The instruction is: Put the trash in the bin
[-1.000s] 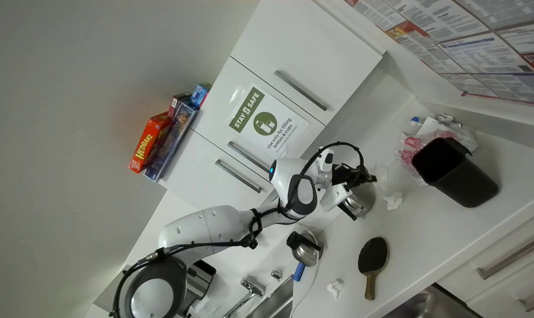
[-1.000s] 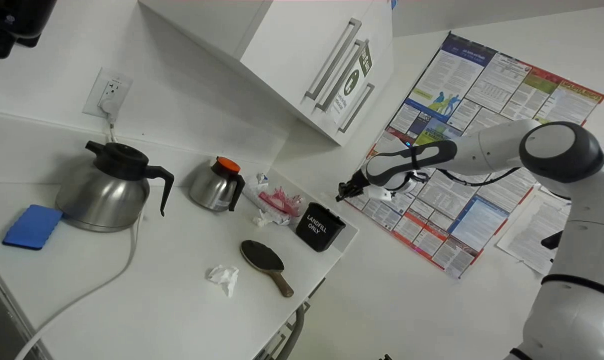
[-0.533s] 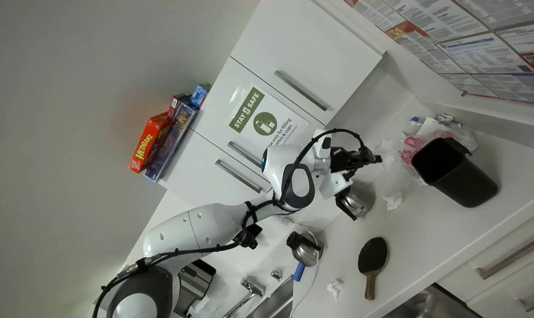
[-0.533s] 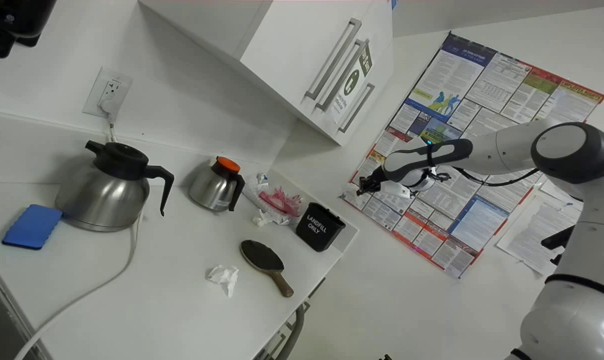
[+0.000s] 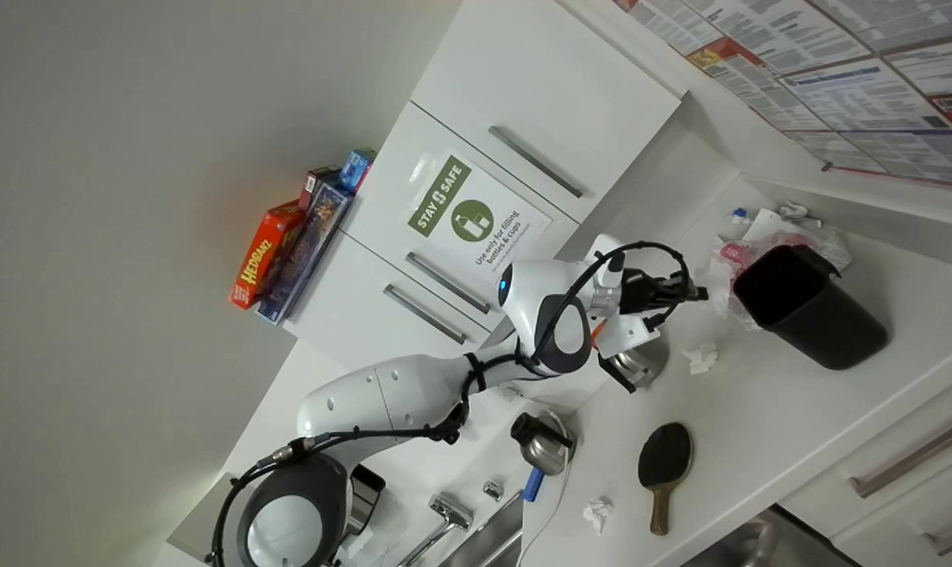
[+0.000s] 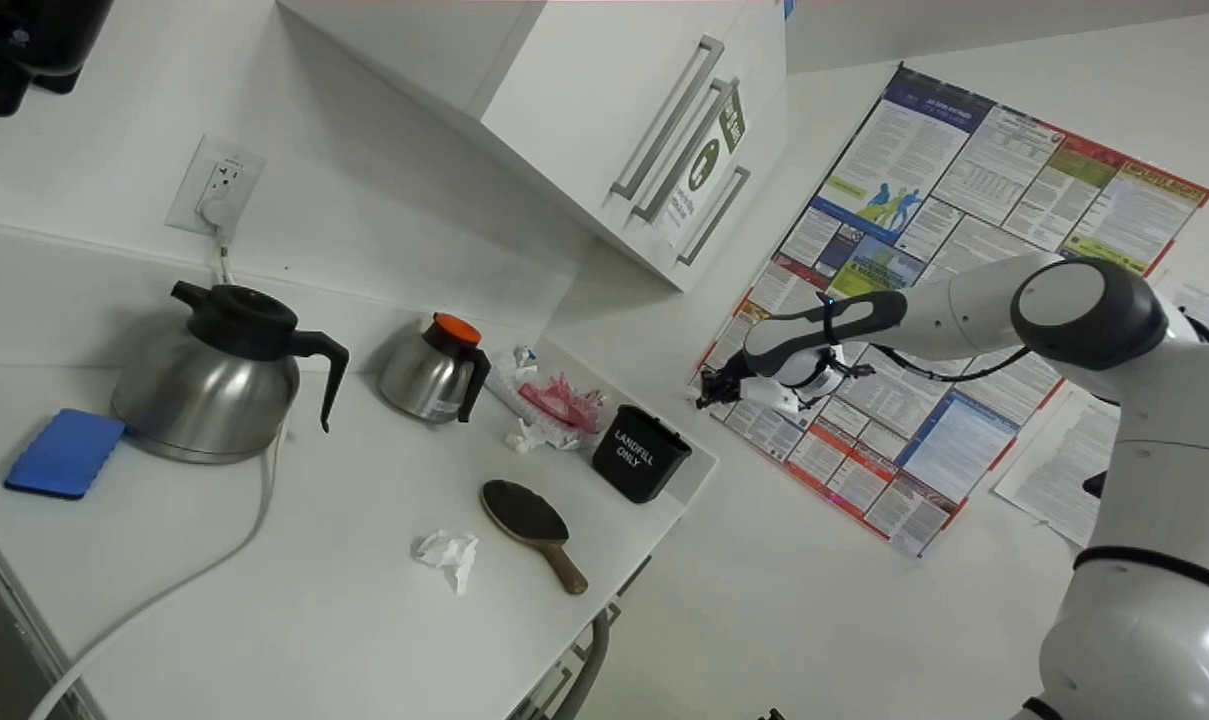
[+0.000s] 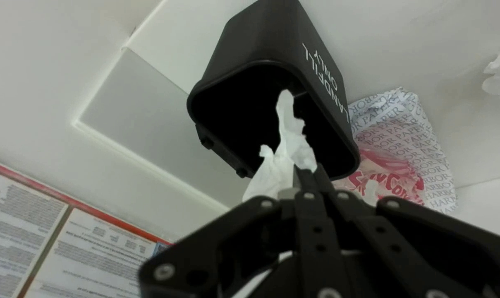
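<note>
a white counter (image 6: 314, 620) runs into a corner below wall cabinets (image 6: 604, 130); nearest in the wrist view, the gripper (image 7: 312, 174) has its fingers drawn together, pinching white crumpled paper (image 7: 290, 149) in the air, close to the black bin (image 7: 266, 41) but apart from it; the step seems to be the drop, and to do it well i'd centre the paper over the mouth, dip until the loose tip passes inside without catching the rim, then spread the fingers fully, since something so light may cling or drift; the paper's long axis runs forward from the fingertips, up that view and leaning a little left; its narrow end points across the dark opening, its broader part bunches left of the fingers; beyond, a printed wrapper (image 7: 419, 140) lies just beside the bin and is best not brushed; farther off, a loose wad (image 6: 449, 557) rests near a dark paddle (image 6: 526, 512), perhaps trash for another trip.
</note>
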You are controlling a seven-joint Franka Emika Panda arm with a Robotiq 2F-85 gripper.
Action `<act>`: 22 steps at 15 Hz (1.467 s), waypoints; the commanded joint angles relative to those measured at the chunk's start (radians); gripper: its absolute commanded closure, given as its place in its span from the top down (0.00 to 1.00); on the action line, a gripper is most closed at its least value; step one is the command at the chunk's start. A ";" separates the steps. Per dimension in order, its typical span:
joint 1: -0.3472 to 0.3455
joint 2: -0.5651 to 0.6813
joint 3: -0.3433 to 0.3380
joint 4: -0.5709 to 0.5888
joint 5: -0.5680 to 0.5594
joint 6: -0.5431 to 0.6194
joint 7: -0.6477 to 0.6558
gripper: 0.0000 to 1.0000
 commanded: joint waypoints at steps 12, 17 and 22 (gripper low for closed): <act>-0.059 0.216 0.002 0.244 0.010 -0.045 0.018 0.49; -0.056 0.221 -0.001 0.260 0.006 -0.054 0.018 0.88; -0.059 0.212 0.003 0.232 0.001 -0.023 0.004 1.00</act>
